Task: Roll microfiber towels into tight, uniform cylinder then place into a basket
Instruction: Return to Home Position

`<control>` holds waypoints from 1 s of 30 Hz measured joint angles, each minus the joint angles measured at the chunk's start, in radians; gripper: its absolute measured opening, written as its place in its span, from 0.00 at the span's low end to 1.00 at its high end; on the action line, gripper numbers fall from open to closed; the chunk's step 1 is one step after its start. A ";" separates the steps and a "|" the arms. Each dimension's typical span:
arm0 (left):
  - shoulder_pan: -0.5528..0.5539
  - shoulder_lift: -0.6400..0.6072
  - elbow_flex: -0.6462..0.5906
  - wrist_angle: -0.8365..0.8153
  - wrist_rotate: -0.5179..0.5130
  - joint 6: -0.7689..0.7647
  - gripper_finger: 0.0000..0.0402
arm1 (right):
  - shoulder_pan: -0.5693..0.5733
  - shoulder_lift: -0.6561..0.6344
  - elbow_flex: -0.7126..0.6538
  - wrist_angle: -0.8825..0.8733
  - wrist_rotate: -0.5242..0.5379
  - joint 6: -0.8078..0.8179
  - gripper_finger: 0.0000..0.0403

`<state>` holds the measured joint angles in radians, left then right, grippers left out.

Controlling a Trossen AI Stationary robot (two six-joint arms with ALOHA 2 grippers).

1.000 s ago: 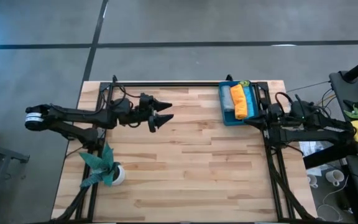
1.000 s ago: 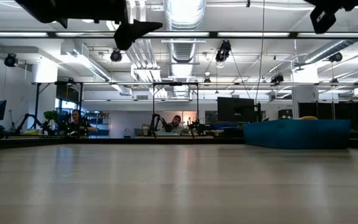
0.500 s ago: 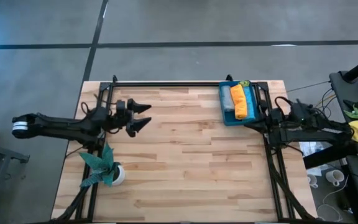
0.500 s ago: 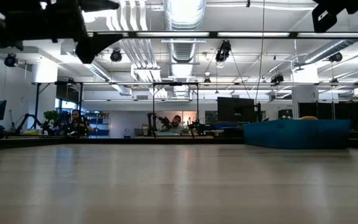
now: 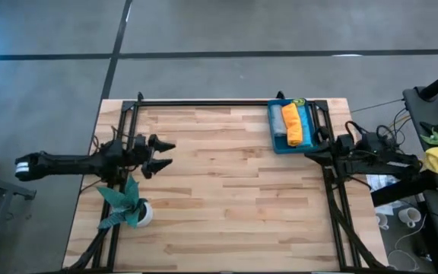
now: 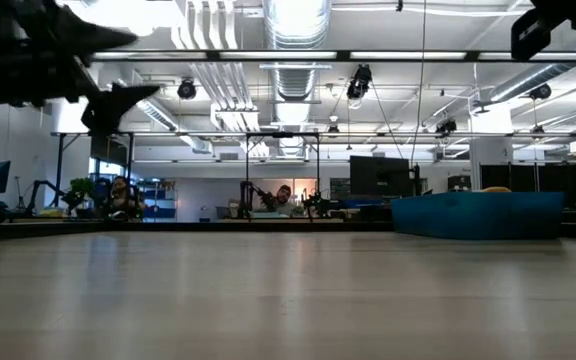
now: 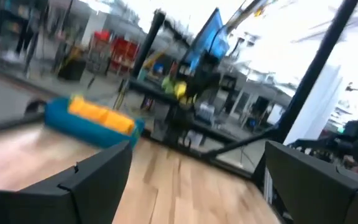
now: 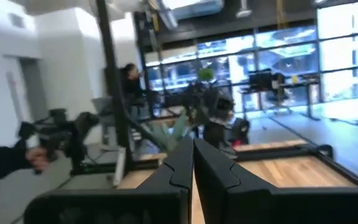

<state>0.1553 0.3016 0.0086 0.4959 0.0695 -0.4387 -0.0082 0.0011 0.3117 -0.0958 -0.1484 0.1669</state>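
Risks, as a judgement: the left gripper (image 5: 167, 153) hangs over the table's left side, fingers spread and empty, just beside the leaves of the potted plant (image 5: 122, 199). If that arm swings low, a link or cable could clip the leaves and tip the white pot (image 5: 145, 214). The right gripper (image 5: 311, 154) sits near the basket (image 5: 272, 143), at its nearer corner, with its fingers pressed together on nothing. A sideways sweep could shove the light bin along the smooth wood. The rolls lie loose, so a knock may let them unfurl.

Materials: the basket is teal-blue moulded plastic, rectangular and low-walled. In the high view it sits at the upper right corner of the butcher-block table (image 5: 226, 205). Inside, the orange towel (image 5: 291, 123) is a soft, stubby cylinder lying against the turquoise towel (image 5: 304, 122). The lime green towel (image 5: 299, 101) peeks out at one end. A pale grey-blue rolled towel lies in there too.
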 joint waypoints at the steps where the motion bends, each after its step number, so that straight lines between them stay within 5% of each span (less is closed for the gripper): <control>1: 0.003 -0.069 0.000 -0.048 0.000 0.016 0.88 | 0.003 0.003 -0.007 0.005 -0.004 -0.013 0.02; 5: 0.011 -0.301 0.000 -0.217 -0.003 0.058 0.88 | 0.030 0.055 -0.132 0.266 0.010 0.014 0.02; 9: 0.015 -0.243 0.009 -0.253 0.013 0.117 0.88 | 0.089 0.091 -0.304 0.540 0.043 0.091 0.02; 16: 0.016 -0.244 -0.001 -0.325 -0.025 0.211 0.88 | 0.119 0.072 -0.301 0.445 0.185 0.051 0.02; 21: 0.016 -0.277 -0.002 -0.407 -0.020 0.315 0.88 | 0.119 0.073 -0.303 0.113 0.184 0.150 0.02; 30: 0.014 -0.276 -0.002 -0.445 0.149 0.350 0.88 | 0.034 0.081 -0.302 0.106 0.167 0.054 0.02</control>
<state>0.1690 0.0253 0.0061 0.0506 0.2188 -0.0884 0.0254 0.0825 0.0101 0.0101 0.0189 0.2205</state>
